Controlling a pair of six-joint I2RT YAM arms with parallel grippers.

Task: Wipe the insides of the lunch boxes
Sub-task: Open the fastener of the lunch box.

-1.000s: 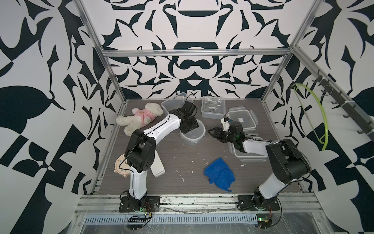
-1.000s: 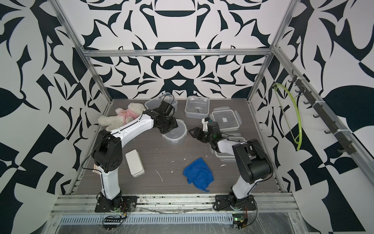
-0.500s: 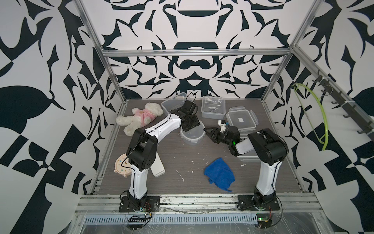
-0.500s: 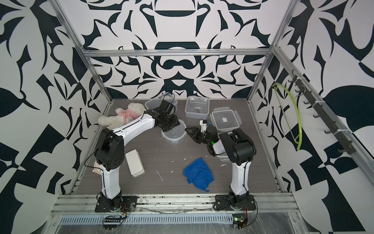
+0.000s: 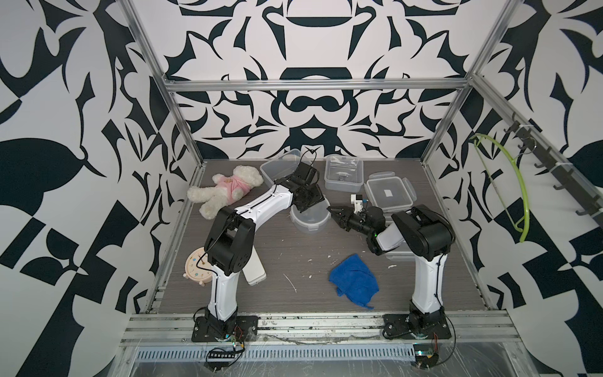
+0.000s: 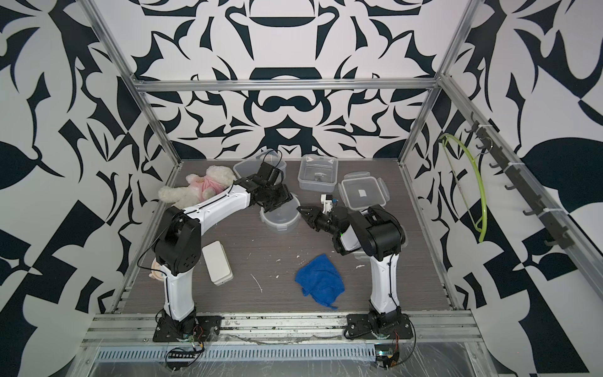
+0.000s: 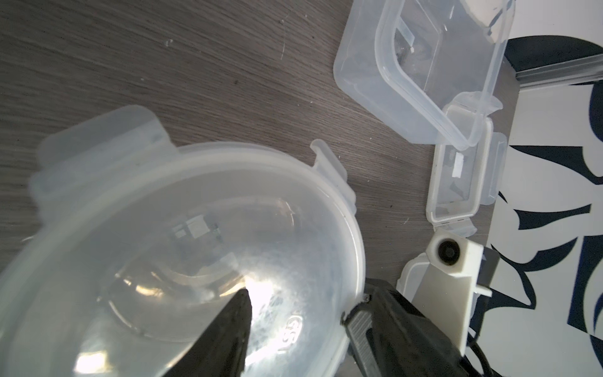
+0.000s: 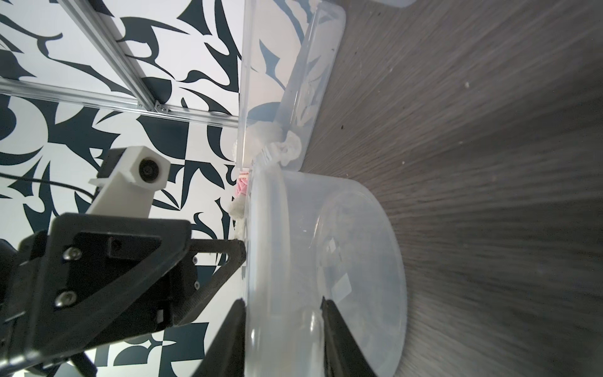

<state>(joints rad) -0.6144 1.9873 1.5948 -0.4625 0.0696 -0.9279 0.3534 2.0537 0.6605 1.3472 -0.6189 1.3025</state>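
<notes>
The round lunch box (image 5: 310, 219) (image 6: 280, 221) stands mid-table, translucent, with clip tabs at its rim. My left gripper (image 5: 307, 203) (image 7: 298, 310) hangs over its far rim, open, with one finger above the inside (image 7: 163, 261) and the rim between the jaws. My right gripper (image 5: 334, 212) (image 8: 283, 303) reaches in from the right, its jaws pressed above and below the rim band of the box's side (image 8: 342, 244). Two open rectangular lunch boxes (image 5: 344, 178) (image 5: 277, 166) sit at the back. The blue cloth (image 5: 354, 282) (image 6: 319, 279) lies loose near the front.
A clip lid with a sticker (image 5: 390, 194) lies at the back right, and another clear piece (image 5: 396, 256) lies under the right arm. A teddy bear (image 5: 225, 191), a white case (image 6: 217, 262) and a small clock (image 5: 195, 266) are on the left. A green hanger (image 5: 512, 182) hangs on the right wall.
The right arm's elbow has lifted and its gripper has edged left onto the round lunch box's side, with the jaws narrowing. The left arm has hardly moved.
</notes>
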